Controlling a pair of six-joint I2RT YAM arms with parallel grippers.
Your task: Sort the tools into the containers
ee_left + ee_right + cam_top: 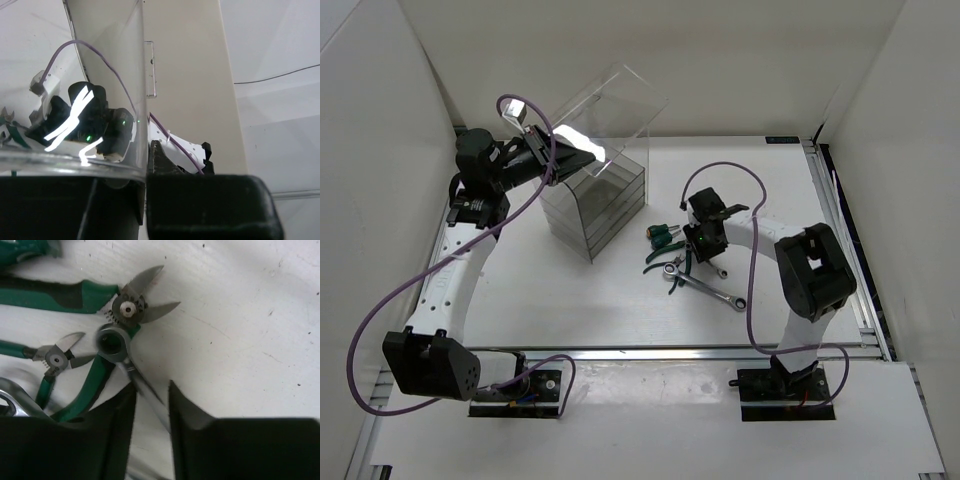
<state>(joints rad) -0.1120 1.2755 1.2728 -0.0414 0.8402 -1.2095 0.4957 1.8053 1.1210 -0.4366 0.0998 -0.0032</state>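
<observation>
The clear cabinet's stacked drawers stand on the table at left of centre. Its see-through shell is tilted up and back. My left gripper is shut on the shell's wall, which runs between its jaws. My right gripper is low over the tool pile. Its narrow jaws are closing on the shaft of a silver wrench, whose ring head rests on green-handled pliers. A smaller pair of cutters lies beside them. A second wrench and the green screwdriver lie nearby.
White walls enclose the table on the left, back and right. A metal rail runs along the near edge. Purple cables loop above both arms.
</observation>
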